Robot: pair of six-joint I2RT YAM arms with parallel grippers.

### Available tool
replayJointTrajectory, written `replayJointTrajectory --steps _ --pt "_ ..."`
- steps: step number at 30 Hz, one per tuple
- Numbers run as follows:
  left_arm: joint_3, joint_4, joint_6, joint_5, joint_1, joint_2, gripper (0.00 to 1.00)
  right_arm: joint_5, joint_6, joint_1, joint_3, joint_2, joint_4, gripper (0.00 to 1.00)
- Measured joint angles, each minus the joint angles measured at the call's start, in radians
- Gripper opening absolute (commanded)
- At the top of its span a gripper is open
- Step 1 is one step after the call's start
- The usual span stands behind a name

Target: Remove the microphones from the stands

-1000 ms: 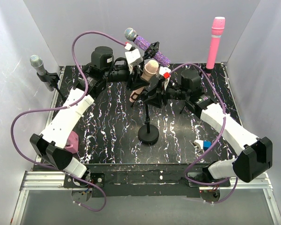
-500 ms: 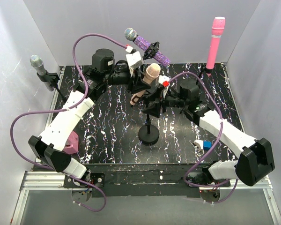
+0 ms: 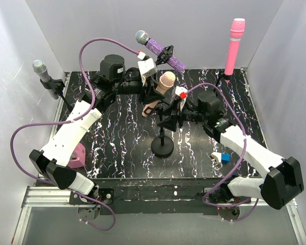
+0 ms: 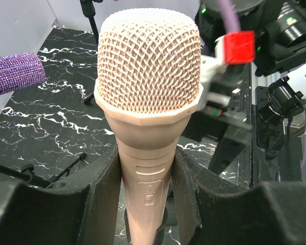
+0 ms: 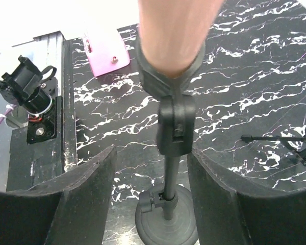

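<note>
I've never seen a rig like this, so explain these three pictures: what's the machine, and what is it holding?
Two white robot arms are bolted at the table's near edge: the left arm and the right arm. The wide picture looks down from above and behind them; the other two come from a camera on each wrist, looking forward. On the black marbled table, a peach microphone sits in the clip of a stand. The left fingers are closed on its body. The right fingers stand open either side of the clip, not gripping. Nearby are a purple microphone, a pink microphone, a silver microphone, a pink block and a blue block.
</note>
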Motion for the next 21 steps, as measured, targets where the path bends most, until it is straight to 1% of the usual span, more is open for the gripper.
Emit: replayJointTrajectory --steps 1,2,3,5,6,7,9,11,13,14,16,19,21 --pt "0.000 0.000 0.000 -0.001 -0.001 -0.001 0.00 0.000 0.000 0.001 -0.001 0.019 0.013 0.61" --pt "0.000 0.000 0.000 -0.002 -0.001 -0.001 0.03 0.002 0.000 0.002 -0.001 0.034 0.021 0.57" --pt "0.000 0.000 -0.001 -0.003 -0.002 -0.001 0.13 0.004 0.000 0.002 -0.001 0.052 0.027 0.52" --pt "0.000 -0.001 -0.001 -0.003 -0.003 -0.001 0.47 0.005 -0.007 0.002 -0.002 0.083 0.031 0.40" --pt "0.000 0.000 -0.002 -0.004 -0.004 -0.001 0.56 0.005 -0.013 0.002 -0.002 0.093 0.031 0.34" --pt "-0.001 0.001 -0.006 -0.005 -0.004 -0.001 0.63 0.005 -0.017 0.002 -0.002 0.100 0.030 0.29" --pt "-0.015 0.018 -0.023 -0.009 -0.005 -0.006 0.68 -0.001 -0.023 0.002 -0.002 0.105 0.029 0.17" --pt "-0.041 0.027 -0.038 -0.016 -0.006 -0.015 0.69 -0.001 -0.048 0.002 -0.002 0.103 0.032 0.09" --pt "-0.068 0.038 -0.056 -0.021 -0.006 -0.018 0.67 0.000 -0.062 0.002 -0.002 0.103 0.031 0.03" --pt "-0.083 0.049 -0.065 -0.023 -0.006 -0.018 0.63 -0.002 -0.066 0.002 -0.002 0.101 0.030 0.02" --pt "-0.113 0.070 -0.079 -0.022 -0.005 -0.018 0.52 -0.006 -0.075 0.002 -0.004 0.099 0.027 0.01" --pt "-0.128 0.087 -0.105 -0.003 -0.006 -0.008 0.28 -0.003 -0.081 0.006 -0.014 0.090 0.029 0.01" --pt "-0.124 0.101 -0.090 0.011 -0.011 -0.002 0.04 -0.001 -0.080 0.005 -0.018 0.084 0.029 0.01"
